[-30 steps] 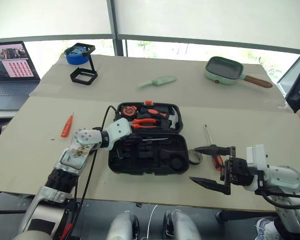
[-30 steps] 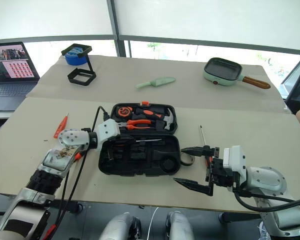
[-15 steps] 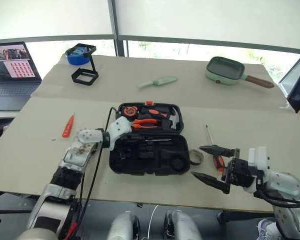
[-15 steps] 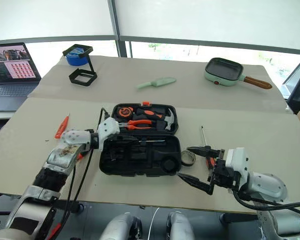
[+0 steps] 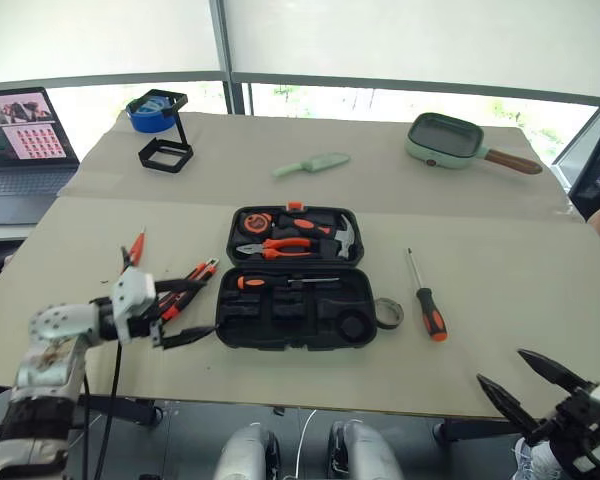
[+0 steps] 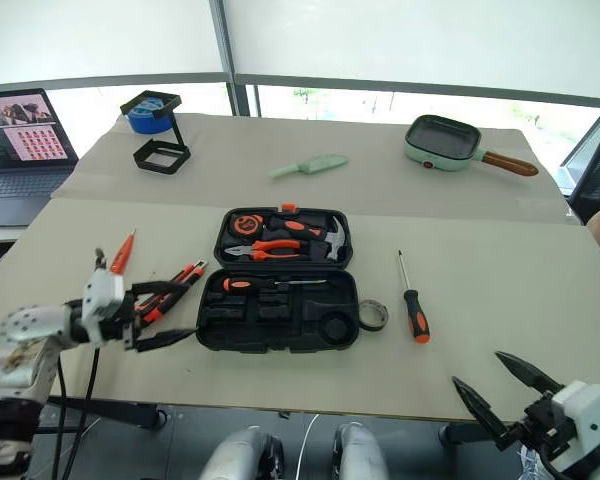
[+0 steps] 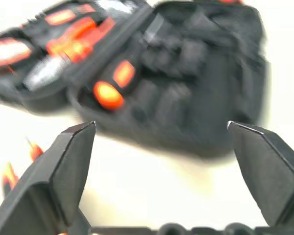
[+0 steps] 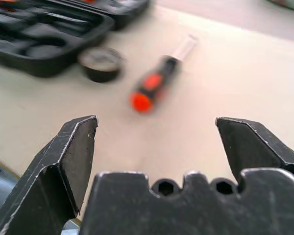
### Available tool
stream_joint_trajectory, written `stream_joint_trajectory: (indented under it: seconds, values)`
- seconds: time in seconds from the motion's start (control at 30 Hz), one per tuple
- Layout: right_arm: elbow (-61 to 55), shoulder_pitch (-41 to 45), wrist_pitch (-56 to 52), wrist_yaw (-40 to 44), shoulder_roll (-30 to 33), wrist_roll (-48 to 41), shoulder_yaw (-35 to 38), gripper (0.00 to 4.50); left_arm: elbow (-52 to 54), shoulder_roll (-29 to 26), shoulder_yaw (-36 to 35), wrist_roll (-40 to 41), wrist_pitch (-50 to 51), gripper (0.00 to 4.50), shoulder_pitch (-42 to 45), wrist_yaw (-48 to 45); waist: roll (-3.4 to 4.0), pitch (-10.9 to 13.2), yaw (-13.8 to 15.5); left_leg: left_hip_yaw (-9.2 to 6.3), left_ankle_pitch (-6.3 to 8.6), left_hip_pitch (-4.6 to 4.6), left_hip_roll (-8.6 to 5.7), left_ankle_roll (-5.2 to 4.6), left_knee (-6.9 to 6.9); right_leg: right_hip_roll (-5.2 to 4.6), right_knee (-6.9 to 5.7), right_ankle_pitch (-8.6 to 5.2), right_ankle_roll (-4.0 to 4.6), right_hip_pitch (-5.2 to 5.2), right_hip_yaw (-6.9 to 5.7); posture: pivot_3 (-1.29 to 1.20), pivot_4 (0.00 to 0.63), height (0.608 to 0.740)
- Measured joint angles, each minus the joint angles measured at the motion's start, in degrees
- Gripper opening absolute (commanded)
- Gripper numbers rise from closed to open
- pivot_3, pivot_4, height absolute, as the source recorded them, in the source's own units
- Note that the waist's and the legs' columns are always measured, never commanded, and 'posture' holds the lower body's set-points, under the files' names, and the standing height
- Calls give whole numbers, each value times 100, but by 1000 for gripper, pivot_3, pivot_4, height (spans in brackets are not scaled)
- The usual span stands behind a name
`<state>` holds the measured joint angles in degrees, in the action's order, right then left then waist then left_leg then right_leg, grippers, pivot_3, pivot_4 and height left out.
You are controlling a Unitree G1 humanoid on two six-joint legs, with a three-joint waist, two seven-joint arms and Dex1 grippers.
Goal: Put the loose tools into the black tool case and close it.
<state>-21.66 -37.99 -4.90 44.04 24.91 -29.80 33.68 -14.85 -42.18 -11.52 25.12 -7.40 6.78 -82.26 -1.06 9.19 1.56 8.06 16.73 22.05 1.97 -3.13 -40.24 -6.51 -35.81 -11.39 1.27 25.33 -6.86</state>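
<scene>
The black tool case [image 5: 352, 293] lies open mid-table, and a black-and-orange screwdriver [image 5: 280, 283] rests in its near half. Another black-and-orange screwdriver [image 5: 427, 305] lies right of the case, beside the small dark tape roll [image 5: 388, 313]. Left of the case are the orange-black utility knife [image 5: 194, 276] and the small orange screwdriver [image 5: 135, 247]. My left gripper [image 5: 208, 307] is open and empty just left of the case, close to the knife. My right gripper [image 5: 501, 367] is open and empty near the table's front right edge.
The case lid holds orange-handled pliers [image 5: 280, 245], a hammer [image 5: 342, 237] and a tape measure [image 5: 252, 221]. At the back stand a mint-green knife [image 5: 313, 162], a green pan [image 5: 448, 138], a black frame with blue tape [image 5: 162, 125] and a laptop [image 5: 20, 125].
My left gripper opened, left the screwdriver in the case and drew back to the left. My right arm pulled back from the loose screwdriver to the front right, staying open.
</scene>
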Motion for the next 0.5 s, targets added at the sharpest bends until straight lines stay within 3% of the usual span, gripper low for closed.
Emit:
stream_joint_trajectory:
  seconds: [0.13,0.33,0.5]
  values:
    - [-676,345,-909,-567,375,-97,-213,4500,39,74,-210,364,36,4409,2,-40,6,-1,-48,-3,-2,-4,-1,6,0,0,-1,-8,13,-5,3,0,150,740]
    - [-1259,2136,-3504,-1567,1949,-978,-550,4500,547,193,-83,524,93,4409,68,-60,4,-2,-85,-2,-25,-1,-3,-35,3,14,-2,1,2,-3,-3,0,150,740]
    - [-1071,3744,-5554,-2247,2390,-1430,-1445,4500,1035,360,95,659,391,4409,295,109,1,0,-43,-9,-29,24,-7,-37,6,35,0,0,15,9,-19,0,150,740]
